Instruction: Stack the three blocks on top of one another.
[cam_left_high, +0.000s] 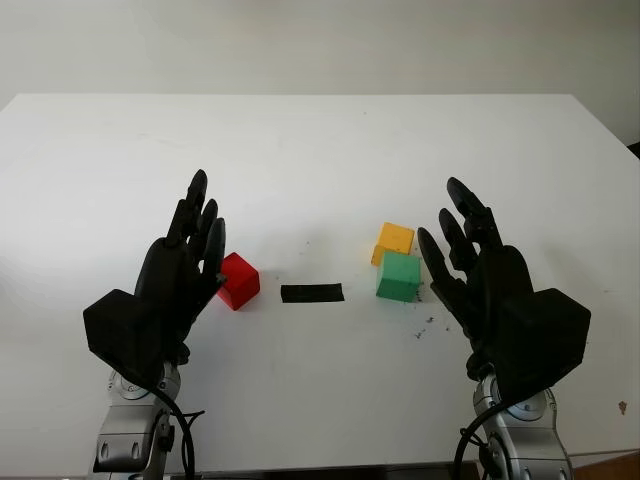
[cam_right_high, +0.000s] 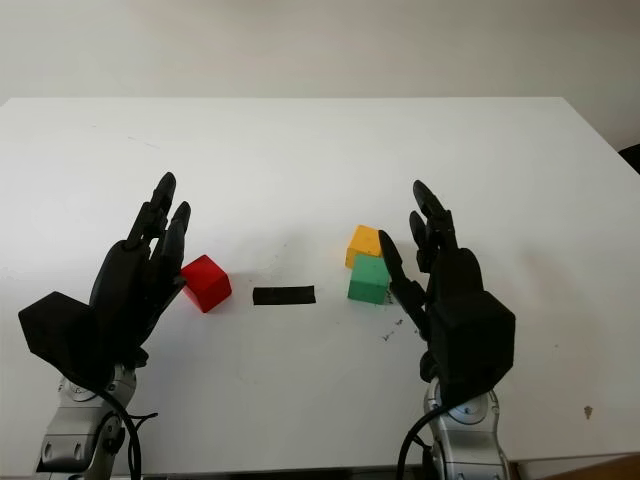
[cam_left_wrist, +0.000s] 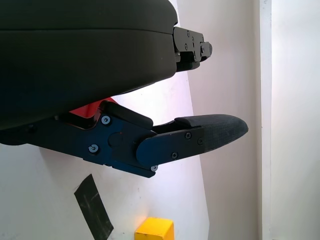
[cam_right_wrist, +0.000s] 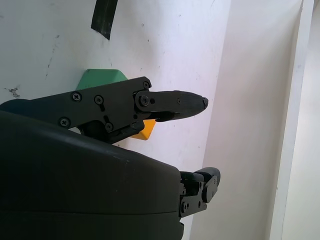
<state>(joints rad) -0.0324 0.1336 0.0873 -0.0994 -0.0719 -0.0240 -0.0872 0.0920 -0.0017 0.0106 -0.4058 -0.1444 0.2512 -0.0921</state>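
Three blocks sit on the white surface (cam_left_high: 320, 140), none stacked yet. The red block (cam_left_high: 239, 280) lies left of the middle, toward the near edge, turned so one corner points at that edge. The green block (cam_left_high: 399, 276) and the yellow block (cam_left_high: 393, 243) lie right of the middle, touching or nearly so, the yellow one just behind the green toward the far edge. All three are cubes with no long axis; each rests flat on one face, the yellow one rotated a little against the green. A strip of black tape (cam_left_high: 312, 293) lies between the red block and the pair.

The left hand (cam_left_high: 185, 265) hovers just beside the red block on its left, open and holding nothing. The right hand (cam_left_high: 470, 260) hovers just right of the green block, likewise open and empty.

The risks, as I judge them: closing on the green block may drag the yellow neighbour along, since they sit so close. The red block's skewed corners could slip between fingers, and a block set down off-square may topple the stack.
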